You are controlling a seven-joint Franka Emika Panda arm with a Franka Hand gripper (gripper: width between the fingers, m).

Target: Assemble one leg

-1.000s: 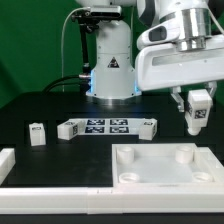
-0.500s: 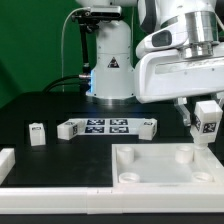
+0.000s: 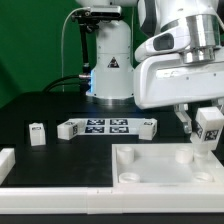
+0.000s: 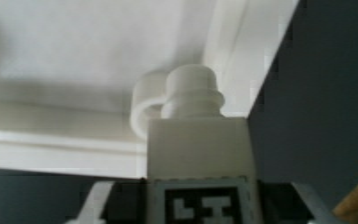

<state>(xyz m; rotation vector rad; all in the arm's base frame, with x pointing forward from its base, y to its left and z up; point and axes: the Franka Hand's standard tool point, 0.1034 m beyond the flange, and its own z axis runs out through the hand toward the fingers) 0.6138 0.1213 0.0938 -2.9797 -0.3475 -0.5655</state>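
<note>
Grips the leg (image 3: 209,128) in the pincer (image 3: 200,132) at the right edge of the frame, mid-height — tag facing the camera, slightly tilted. Hangs just over the near right corner hole of the large white board (image 3: 160,172), lower right on the dark desk (image 3: 60,152). Centre of frame: the marker board (image 3: 108,127), lying flat. Left of it, well apart — a second small white block (image 3: 37,133), upright. Behind, upper centre, the arm's base (image 3: 110,62).

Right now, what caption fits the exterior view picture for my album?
The end effector holds a white leg over a near corner of the big white board.
</note>
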